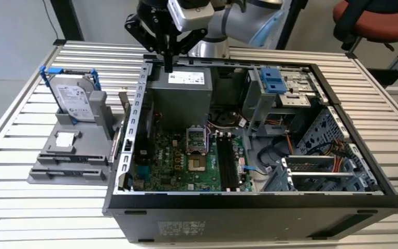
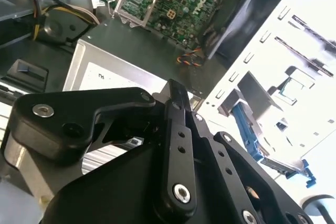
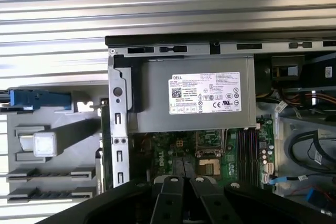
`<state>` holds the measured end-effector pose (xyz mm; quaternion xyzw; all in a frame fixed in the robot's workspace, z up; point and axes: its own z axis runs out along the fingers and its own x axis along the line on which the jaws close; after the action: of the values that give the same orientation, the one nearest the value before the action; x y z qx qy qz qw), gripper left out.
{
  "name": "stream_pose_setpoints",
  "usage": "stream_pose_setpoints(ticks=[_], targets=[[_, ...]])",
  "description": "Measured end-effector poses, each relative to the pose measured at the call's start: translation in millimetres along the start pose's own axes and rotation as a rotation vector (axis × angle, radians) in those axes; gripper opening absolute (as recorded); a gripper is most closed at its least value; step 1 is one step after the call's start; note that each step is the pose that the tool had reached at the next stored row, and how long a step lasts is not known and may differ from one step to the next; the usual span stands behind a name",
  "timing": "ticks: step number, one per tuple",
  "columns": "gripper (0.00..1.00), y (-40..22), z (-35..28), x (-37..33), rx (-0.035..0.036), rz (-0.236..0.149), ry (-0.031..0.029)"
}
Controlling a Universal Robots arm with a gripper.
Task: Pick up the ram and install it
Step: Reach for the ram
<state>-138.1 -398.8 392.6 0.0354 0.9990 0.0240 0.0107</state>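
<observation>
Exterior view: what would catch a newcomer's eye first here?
The open computer case sits in the middle of the slatted table. The black gripper hangs above the grey power supply inside it. A blue-framed hard drive stands on the exterior view's left.

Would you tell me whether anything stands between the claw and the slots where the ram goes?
Nothing visible covers the black slots; they lie open from above. The claw hangs over the grey power supply box, which stands at the board's edge, not over them.
</observation>
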Motion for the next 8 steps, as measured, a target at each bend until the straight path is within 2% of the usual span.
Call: stream_pose_setpoints(ticks=[8], targets=[[0.0, -2.4, -0.8, 33.8, 0.0, 0.0, -0.0001]])
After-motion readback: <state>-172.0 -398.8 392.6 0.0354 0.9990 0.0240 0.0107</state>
